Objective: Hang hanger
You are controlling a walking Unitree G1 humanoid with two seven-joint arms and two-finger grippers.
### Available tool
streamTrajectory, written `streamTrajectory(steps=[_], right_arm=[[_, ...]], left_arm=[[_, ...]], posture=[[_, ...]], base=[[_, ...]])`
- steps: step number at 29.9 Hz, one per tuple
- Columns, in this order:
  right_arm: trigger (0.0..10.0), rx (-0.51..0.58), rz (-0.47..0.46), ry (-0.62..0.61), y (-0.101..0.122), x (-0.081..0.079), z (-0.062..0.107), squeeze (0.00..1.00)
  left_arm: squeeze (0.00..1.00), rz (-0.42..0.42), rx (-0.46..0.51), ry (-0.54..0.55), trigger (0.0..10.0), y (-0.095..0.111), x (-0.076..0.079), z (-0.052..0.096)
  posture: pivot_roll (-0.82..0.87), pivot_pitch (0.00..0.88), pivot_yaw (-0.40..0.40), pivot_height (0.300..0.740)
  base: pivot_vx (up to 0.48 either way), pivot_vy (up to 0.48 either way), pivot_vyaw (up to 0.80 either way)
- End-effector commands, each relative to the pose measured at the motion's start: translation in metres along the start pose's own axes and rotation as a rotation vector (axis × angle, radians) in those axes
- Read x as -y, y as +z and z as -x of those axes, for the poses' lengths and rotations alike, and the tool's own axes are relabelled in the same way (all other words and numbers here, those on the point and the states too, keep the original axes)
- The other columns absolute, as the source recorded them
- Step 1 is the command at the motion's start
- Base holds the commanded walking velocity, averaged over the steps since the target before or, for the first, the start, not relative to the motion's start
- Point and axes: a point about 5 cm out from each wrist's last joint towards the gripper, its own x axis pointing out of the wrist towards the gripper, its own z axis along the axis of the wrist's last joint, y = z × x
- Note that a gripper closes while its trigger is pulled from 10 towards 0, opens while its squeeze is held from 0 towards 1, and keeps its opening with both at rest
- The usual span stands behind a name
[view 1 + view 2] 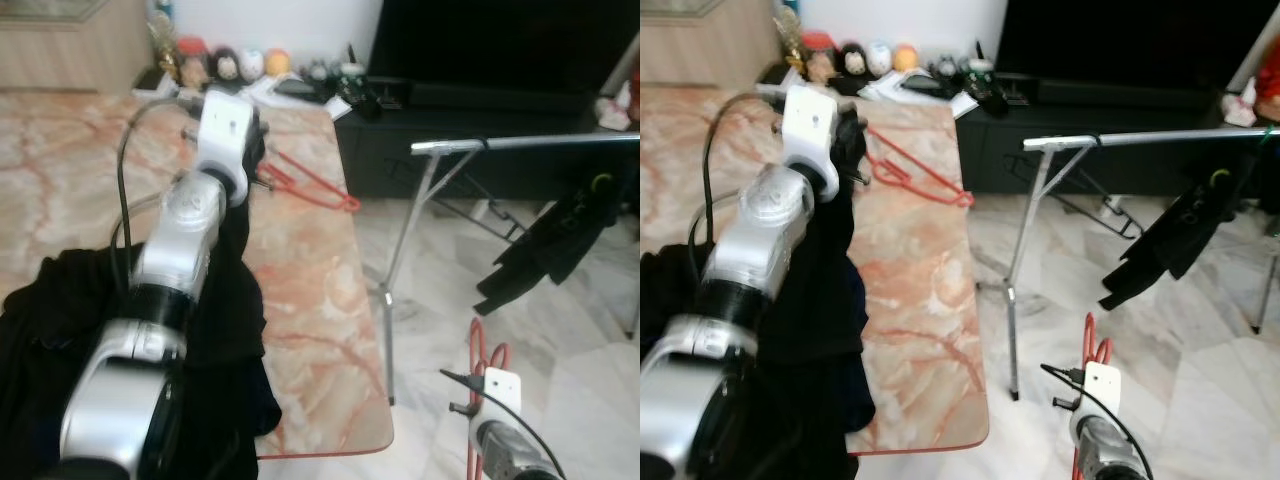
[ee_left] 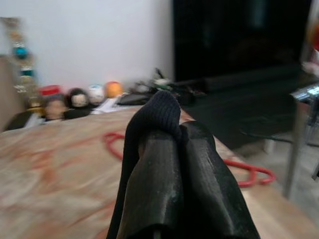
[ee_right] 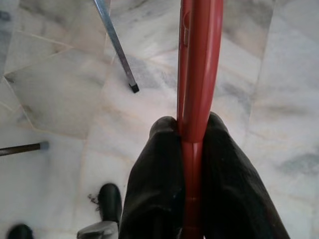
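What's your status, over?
Right gripper shut on red hanger, high over the floor. Left gripper pinching black garment above the table. Rail ahead, unobstructed.

A home living room: marble table (image 1: 310, 290), dark TV cabinet (image 1: 480, 110), clothes rack (image 1: 520, 143).
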Motion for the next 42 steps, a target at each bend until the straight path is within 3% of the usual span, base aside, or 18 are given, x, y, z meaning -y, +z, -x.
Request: streamTrajectory(steps=[1, 2, 3, 6, 8, 10, 12, 14, 15, 16, 17, 27, 34, 35, 36, 42], right_arm=[[10.0, -0.018, -0.001, 0.018, -0.006, -0.006, 0.0, 0.0], [10.0, -0.019, 0.003, 0.017, -0.006, -0.005, 0.0, 0.0], [10.0, -0.019, 0.003, 0.017, -0.006, -0.005, 0.0, 0.0], [10.0, -0.021, 0.008, 0.017, -0.006, -0.004, 0.0, 0.0], [10.0, -0.022, 0.019, 0.02, -0.006, -0.003, 0.0, 0.0], [10.0, -0.022, 0.023, 0.021, -0.006, -0.003, 0.0, 0.0], [10.0, -0.023, 0.026, 0.02, -0.006, -0.002, 0.001, 0.0], [10.0, -0.023, 0.024, 0.02, -0.007, -0.002, 0.001, 0.0], [10.0, -0.023, 0.023, 0.02, -0.007, -0.002, 0.001, 0.0], [10.0, -0.023, 0.022, 0.02, -0.007, -0.002, 0.001, 0.0], [10.0, -0.022, 0.02, 0.019, -0.007, -0.003, 0.001, 0.0], [10.0, -0.023, 0.011, 0.02, -0.008, -0.004, 0.001, 0.0], [10.0, -0.022, 0.01, 0.021, -0.009, -0.004, 0.001, 0.0], [10.0, -0.022, 0.011, 0.02, -0.008, -0.003, 0.001, 0.0], [10.0, -0.022, 0.011, 0.02, -0.008, -0.003, 0.001, 0.0], [10.0, -0.02, 0.013, 0.02, -0.007, -0.003, 0.001, 0.0]], left_arm=[[0.0, 0.061, 0.048, 0.049, 10.0, 0.007, -0.001, 0.02], [0.0, 0.086, 0.031, 0.08, 10.0, 0.0, 0.001, 0.032], [0.0, 0.086, 0.031, 0.08, 10.0, 0.0, 0.001, 0.032], [0.0, 0.104, -0.007, 0.117, 10.0, -0.011, 0.008, 0.052], [0.0, 0.121, -0.04, 0.132, 10.0, -0.017, 0.021, 0.073], [0.0, 0.124, -0.046, 0.132, 10.0, -0.018, 0.024, 0.076], [0.0, 0.157, -0.09, 0.115, 10.0, -0.018, 0.042, 0.093], [0.0, 0.16, -0.106, 0.106, 10.0, -0.018, 0.048, 0.098], [0.14, 0.17, -0.119, 0.104, 10.0, -0.019, 0.053, 0.1], [0.68, 0.181, -0.124, 0.105, 10.0, -0.02, 0.055, 0.101], [1.0, 0.187, -0.131, 0.105, 10.0, -0.02, 0.057, 0.103], [1.0, 0.159, -0.146, 0.081, 10.0, -0.017, 0.066, 0.113], [1.0, 0.1, -0.161, 0.1, 10.0, -0.023, 0.064, 0.133], [0.65, 0.098, -0.155, 0.115, 10.0, -0.023, 0.064, 0.135], [0.0, 0.096, -0.15, 0.129, 10.0, -0.023, 0.064, 0.135], [0.0, 0.088, -0.151, 0.158, 10.0, -0.026, 0.065, 0.13]], posture=[[0.21, 0.0, -0.107, 0.74], [0.21, 0.0, -0.108, 0.74], [0.21, 0.0, -0.108, 0.74], [0.21, 0.0, -0.113, 0.74], [0.21, 0.0, -0.121, 0.74], [0.21, 0.0, -0.121, 0.74], [0.21, 0.0, -0.12, 0.74], [0.21, 0.0, -0.12, 0.74], [0.21, 0.0, -0.115, 0.74], [0.2, 0.0, -0.11, 0.74], [0.2, 0.0, -0.109, 0.74], [0.2, 0.0, -0.1, 0.74], [0.2, 0.0, -0.102, 0.74], [0.21, 0.0, -0.104, 0.74], [0.21, 0.0, -0.104, 0.74], [0.2, 0.0, -0.113, 0.74]], base=[[0.0, 0.0, 0.0], [0.0, 0.0, 0.0], [0.0, 0.0, 0.0], [0.0, 0.0, 0.0], [0.0, 0.0, 0.0], [0.0, 0.0, 0.0], [0.0, 0.0, 0.0], [0.0, 0.0, 0.0], [0.0, 0.0, 0.0], [0.0, 0.0, 0.0], [0.0, 0.0, 0.0], [0.0, 0.0, 0.0], [0.0, 0.0, 0.0], [0.0, 0.0, 0.0], [0.0, 0.0, 0.0], [0.0, 0.0, 0.0]])
